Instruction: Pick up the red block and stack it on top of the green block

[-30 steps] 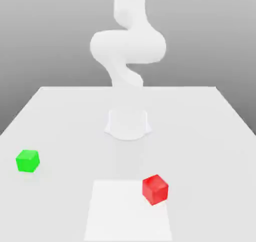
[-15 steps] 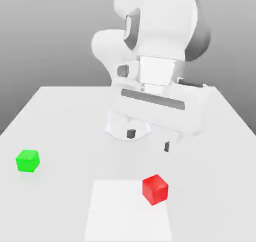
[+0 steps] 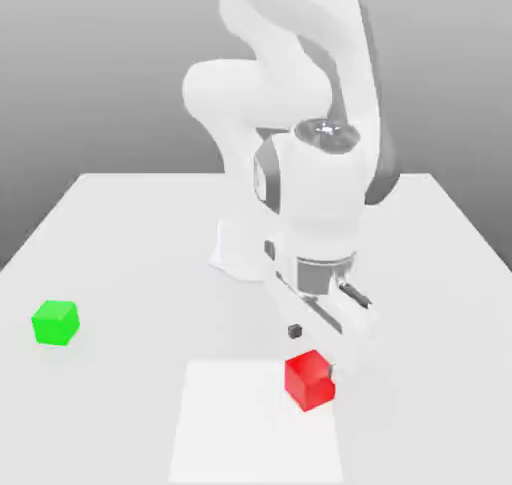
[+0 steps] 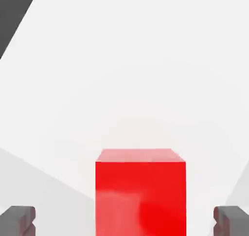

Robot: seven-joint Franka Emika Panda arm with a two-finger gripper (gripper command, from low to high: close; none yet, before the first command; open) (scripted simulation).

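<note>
The red block (image 3: 308, 379) rests on the white table near its front, on a lighter square patch. My gripper (image 3: 313, 351) hangs just above it, open, with one dark fingertip (image 3: 294, 330) over its far left side and the other at its right edge. In the hand view the red block (image 4: 140, 191) lies between the two dark fingertips (image 4: 18, 219), a wide gap on each side. The green block (image 3: 55, 323) sits alone far off at the exterior view's left.
The arm's white base (image 3: 240, 253) stands behind the gripper at the table's middle. A lighter square patch (image 3: 240, 423) marks the table's front centre. The white table (image 3: 130, 233) stretches wide between the two blocks.
The arm has swung down and forward from high above the table. The open gripper now sits low, right over the red block. Neither block has moved.
</note>
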